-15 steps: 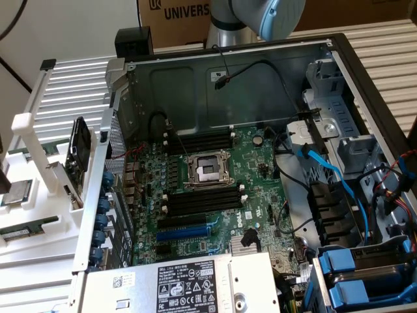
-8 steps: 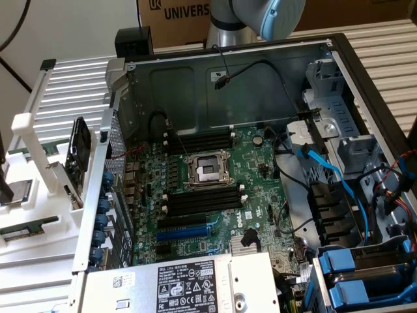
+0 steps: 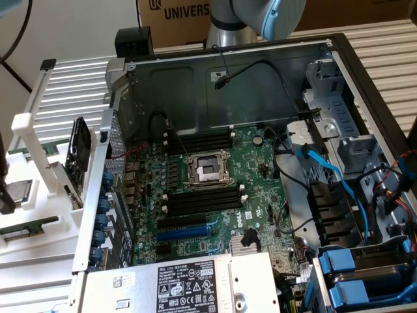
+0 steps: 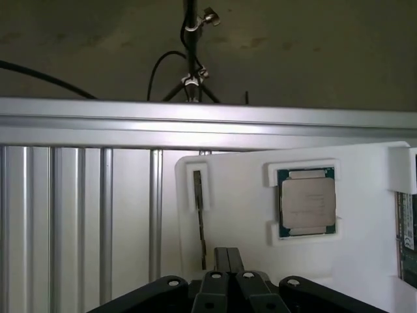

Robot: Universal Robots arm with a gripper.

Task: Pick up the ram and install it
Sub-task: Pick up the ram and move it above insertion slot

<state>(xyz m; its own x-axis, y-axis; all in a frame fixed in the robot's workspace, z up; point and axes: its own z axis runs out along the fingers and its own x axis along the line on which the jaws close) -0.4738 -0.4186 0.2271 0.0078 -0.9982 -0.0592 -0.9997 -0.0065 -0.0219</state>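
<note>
In the wrist view the gripper hangs over the white tray, jaws pressed together with nothing between them. The processor sits in its tray pocket beyond the fingertips, and the ram stands at the tray's edge. In the exterior view the ram stands on edge in the tray, left of the open case. Inside, the motherboard shows empty black slots near and far of the socket. The arm stands farthest.
</note>
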